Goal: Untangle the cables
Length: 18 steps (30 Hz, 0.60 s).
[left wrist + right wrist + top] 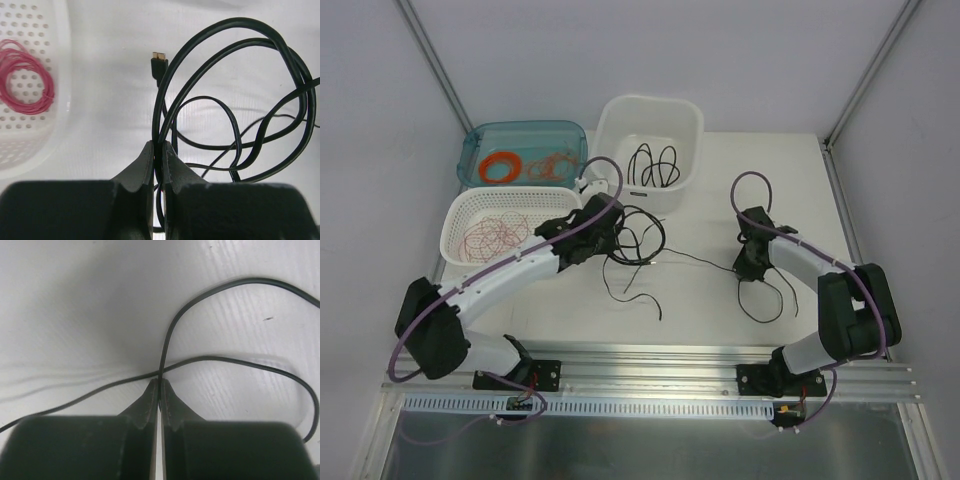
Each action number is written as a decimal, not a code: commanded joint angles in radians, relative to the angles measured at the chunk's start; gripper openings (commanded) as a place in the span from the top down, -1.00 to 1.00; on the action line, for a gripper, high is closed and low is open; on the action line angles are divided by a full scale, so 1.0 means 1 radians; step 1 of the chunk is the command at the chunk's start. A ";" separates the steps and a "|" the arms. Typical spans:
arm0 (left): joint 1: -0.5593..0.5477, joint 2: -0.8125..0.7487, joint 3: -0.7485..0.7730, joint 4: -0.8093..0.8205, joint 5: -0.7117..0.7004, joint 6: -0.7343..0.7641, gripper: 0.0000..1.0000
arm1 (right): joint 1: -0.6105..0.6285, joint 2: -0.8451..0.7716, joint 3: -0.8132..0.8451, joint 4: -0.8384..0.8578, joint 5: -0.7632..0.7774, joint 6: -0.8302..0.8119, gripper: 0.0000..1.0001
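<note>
A tangle of black cables [638, 240] hangs from my left gripper over the white table between the two arms. My left gripper [612, 232] is shut on a thick black cable loop [235, 95] at the tangle's left side; a gold-tipped plug [159, 61] lies just beyond the fingers. A thin black cable [705, 262] runs from the tangle to my right gripper [748, 266], which is shut on it where the strand crosses itself [161, 371]. More of this thin cable loops [772, 300] on the table near the right arm.
A white perforated basket [470, 215] holds pink wire rings [25, 77] at the left. A teal tray [525, 135] with orange coils stands behind it. A white tub [650, 115] with black cables stands at the back centre.
</note>
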 commanded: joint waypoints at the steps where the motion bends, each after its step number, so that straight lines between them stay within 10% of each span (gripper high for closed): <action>1: 0.031 -0.122 -0.019 -0.073 -0.031 0.011 1.00 | -0.037 -0.001 0.008 -0.047 0.017 0.014 0.99; 18: 0.110 -0.256 -0.059 -0.189 0.142 0.035 1.00 | -0.267 -0.038 0.067 -0.070 -0.069 -0.114 0.99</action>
